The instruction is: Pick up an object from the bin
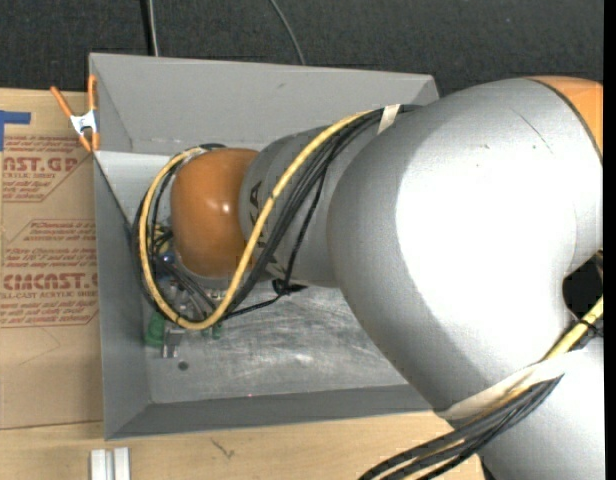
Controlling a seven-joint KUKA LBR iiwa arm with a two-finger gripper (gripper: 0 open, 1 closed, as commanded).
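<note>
A grey metal bin (123,368) with sloping walls sits in front of a dark backdrop, and its scuffed floor (288,353) is bare over most of the stretch in view.

Below and to the left of the glossy orange dome-shaped wrist cover (203,218), near the bin's left wall and its near-left corner, lies 1 small green piece (153,332) on the floor. Its exact shape is too small to tell. Just to the right of it, straight under the orange cover, the gripper (174,344) reaches down to the floor beside that green piece. Wiring hides it, so I cannot tell whether it is released, clenched or grasping anything, nor whether it touches the green piece.

A little further right, below the cover's right edge, a 2nd small green scrap (214,331) shows on the floor. A yellow cable (250,236) loops around the orange cover with a bundle of black ones. To the right of the cover, the thick silver arm (468,248) stretches across the bin and hides its whole right side.
</note>
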